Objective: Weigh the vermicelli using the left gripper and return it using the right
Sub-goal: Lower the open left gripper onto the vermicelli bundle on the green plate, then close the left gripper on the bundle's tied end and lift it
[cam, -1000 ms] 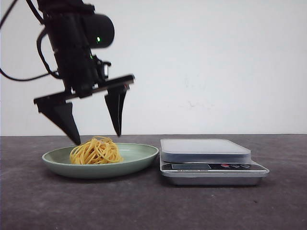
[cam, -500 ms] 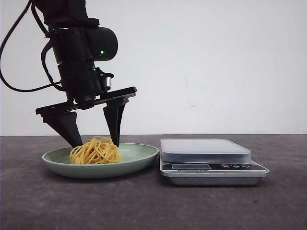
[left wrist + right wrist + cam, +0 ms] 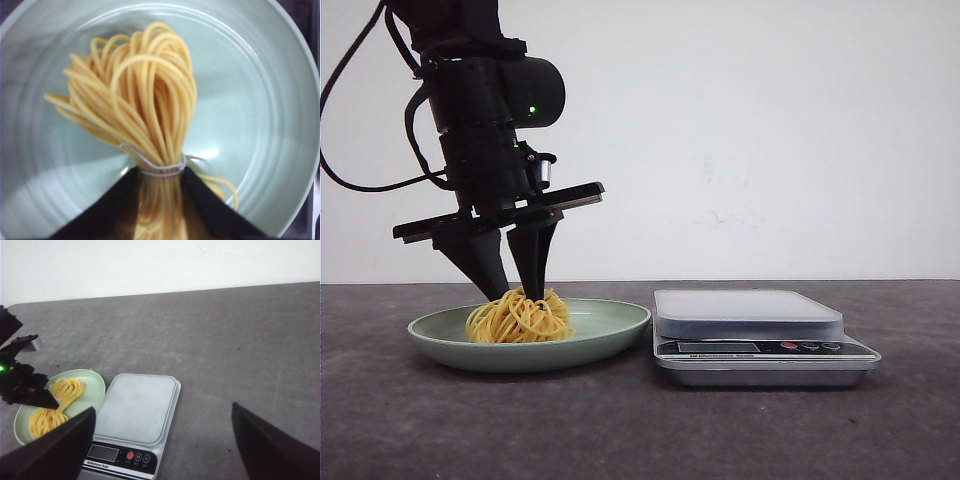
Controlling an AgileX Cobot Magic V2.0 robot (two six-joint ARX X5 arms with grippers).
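Note:
The vermicelli [image 3: 519, 318], a small nest of yellow strands tied with a thin white band, lies on the pale green plate [image 3: 610, 325]. It also shows in the left wrist view [image 3: 145, 105] and the right wrist view [image 3: 52, 405]. My left gripper [image 3: 515, 292] stands straight over the nest, its two black fingers [image 3: 107, 210] shut on the strands at the band. The nest still rests on the plate [image 3: 260, 100]. My right gripper [image 3: 160, 450] is open and empty, high on the near side of the table.
A silver kitchen scale [image 3: 750, 315] with a flat top, a blank display and a red button stands right of the plate. The dark grey table [image 3: 720, 430] runs to a white wall behind.
My left gripper came down onto the nest and its fingers closed from wide apart to tight on the strands. The nest is squeezed narrower.

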